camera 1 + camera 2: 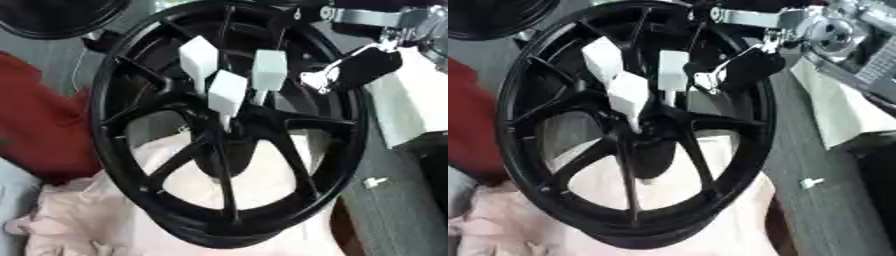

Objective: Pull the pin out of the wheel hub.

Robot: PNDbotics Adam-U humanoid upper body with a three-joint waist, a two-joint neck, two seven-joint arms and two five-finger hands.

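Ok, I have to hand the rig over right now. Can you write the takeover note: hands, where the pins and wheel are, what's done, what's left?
Right hand: black, in from the upper right, near the rim beside the rightmost pin; grip cannot be made out.
Left hand: not in view.
Black spoked wheel: tilted, resting on pale pink cloth.
Three white block-headed pins seated in the hub area, none out.
A small white piece lies on the grey surface to the right; unclear what it is.
Done: the reach towards the wheel.
Left: grasp a pin, pull it out.
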